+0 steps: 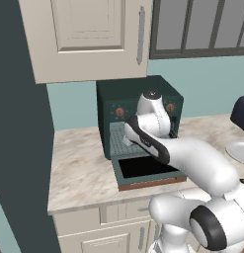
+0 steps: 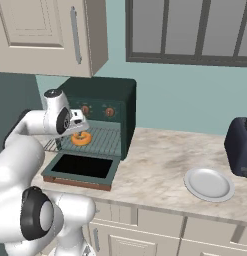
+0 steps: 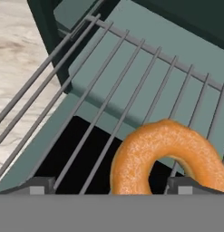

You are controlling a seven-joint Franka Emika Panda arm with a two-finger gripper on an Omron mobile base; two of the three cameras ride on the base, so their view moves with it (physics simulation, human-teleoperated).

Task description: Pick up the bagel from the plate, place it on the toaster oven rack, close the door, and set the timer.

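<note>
The orange-brown bagel (image 3: 165,156) lies on the pale grey wire toaster oven rack (image 3: 131,77), which is pulled out of the dark green oven (image 2: 102,95). Seen from the right base, the bagel (image 2: 81,138) sits near the rack's (image 2: 102,140) middle. My gripper (image 3: 111,186) hovers just over it, open; its left fingertip stands clear of the ring and the other shows through the ring's hole. The door (image 2: 82,167) hangs open and flat, its copper bar handle (image 1: 150,184) at the front. The white plate (image 2: 209,184) on the counter to the right has nothing on it.
Two copper knobs (image 2: 85,109) (image 2: 109,112) sit above the oven opening. A dark toaster (image 2: 240,146) stands behind the plate at the far right. Cream wall cabinets (image 1: 89,34) hang above the oven. A dark wall (image 1: 20,148) borders the counter's left end.
</note>
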